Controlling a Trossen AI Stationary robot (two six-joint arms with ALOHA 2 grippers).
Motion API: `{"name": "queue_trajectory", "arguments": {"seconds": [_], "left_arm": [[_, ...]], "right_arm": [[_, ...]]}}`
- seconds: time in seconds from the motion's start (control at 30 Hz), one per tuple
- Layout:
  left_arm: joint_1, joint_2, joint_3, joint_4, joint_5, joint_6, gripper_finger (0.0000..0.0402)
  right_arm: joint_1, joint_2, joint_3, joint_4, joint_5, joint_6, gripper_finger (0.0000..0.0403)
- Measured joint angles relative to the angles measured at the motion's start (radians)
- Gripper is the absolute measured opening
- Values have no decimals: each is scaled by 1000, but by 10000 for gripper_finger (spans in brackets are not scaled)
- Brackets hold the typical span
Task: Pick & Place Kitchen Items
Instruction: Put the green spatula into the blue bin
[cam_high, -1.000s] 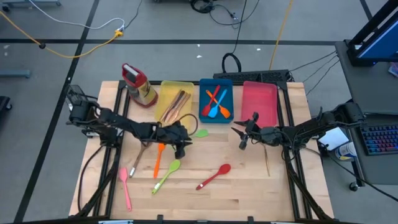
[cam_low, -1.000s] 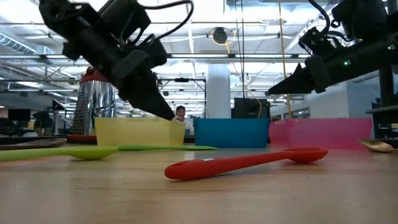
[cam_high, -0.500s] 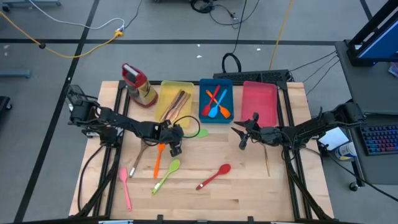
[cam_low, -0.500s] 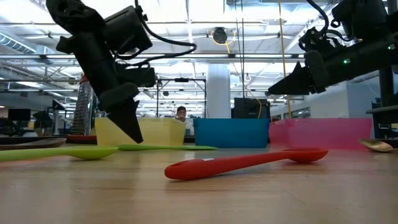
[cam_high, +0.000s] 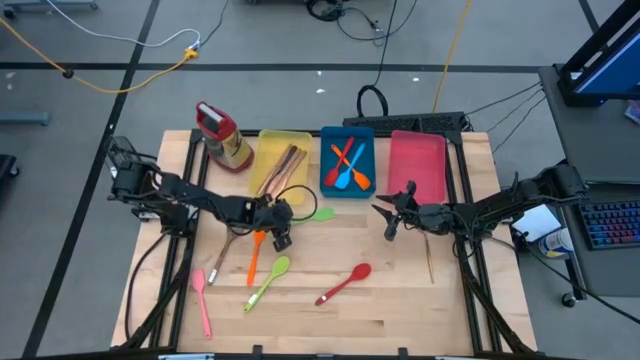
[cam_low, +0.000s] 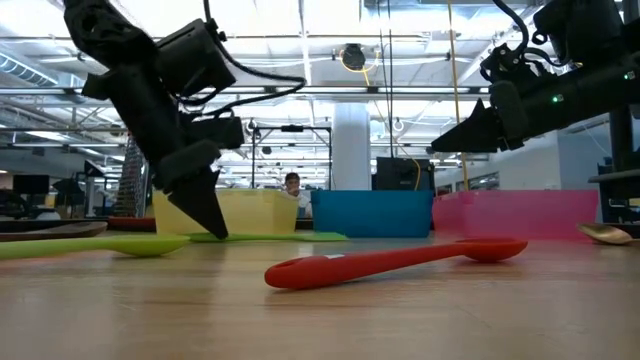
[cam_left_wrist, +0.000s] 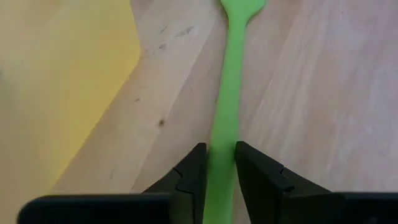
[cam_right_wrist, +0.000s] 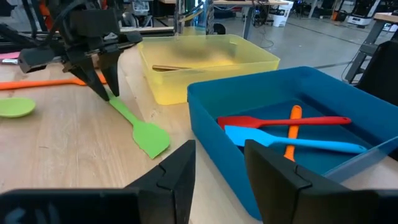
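Note:
A green spatula (cam_high: 318, 213) lies flat on the table just in front of the yellow tray (cam_high: 270, 150). It also shows in the left wrist view (cam_left_wrist: 227, 74) and the right wrist view (cam_right_wrist: 140, 130). My left gripper (cam_left_wrist: 221, 180) stands over its handle, fingertips down at the tabletop (cam_low: 212, 228), part open astride the handle. My right gripper (cam_high: 387, 218) is open and empty, hovering in front of the pink tray (cam_high: 417, 165). An orange spoon (cam_high: 255, 255), a green spoon (cam_high: 270, 278), a red spoon (cam_high: 345, 283) and a pink spoon (cam_high: 203, 298) lie loose on the table. My left gripper holds its two part-open fingers astride the green spatula's handle (cam_left_wrist: 224, 137), not yet pinching it, well away from the blade. The fingers come from above, pointing down, one on each long side of the handle. The spatula lies flat on the table.
The yellow tray holds wooden utensils; the blue tray (cam_high: 348, 185) holds orange, red and blue ones. A red-topped bottle (cam_high: 225, 135) stands at the far left. A wooden spoon (cam_high: 225, 248) lies under my left arm, and a thin utensil (cam_high: 430, 258) lies at the right.
My left gripper has moved a little toward the table's left edge and down to the tabletop, tipping from a slant to nearly straight down over the green spatula's handle. The spatula has stayed where it was.

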Motion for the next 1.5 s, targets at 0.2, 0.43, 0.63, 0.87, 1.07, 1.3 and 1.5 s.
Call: {"name": "queue_trajectory", "arguments": {"seconds": [0.2, 0.43, 0.63, 0.87, 1.07, 1.3, 1.5], "left_arm": [[-23, 1, -34, 27, 2, -23, 88], [-27, 0, -42, 28, 12, 0, 73], [-26, -2, -45, 61, 48, 19, 13], [-66, 2, -46, 119, 201, 37, 0], [-85, -2, -45, 118, 143, 50, 3], [-84, -112, -18, -15, 23, 67, 3], [-78, -187, -14, -109, -29, 63, 6]], "right_arm": [[0, 0, 0, 0, 0, -3, 130], [0, 0, 0, 0, -9, -3, 130], [0, 0, 0, 3, -156, 1, 130], [0, 0, 0, 32, -155, -9, 130], [0, 6, -1, 26, -154, -7, 130], [0, 16, -1, 41, -154, -7, 130], [0, 17, -1, 75, -156, -11, 130]]}}
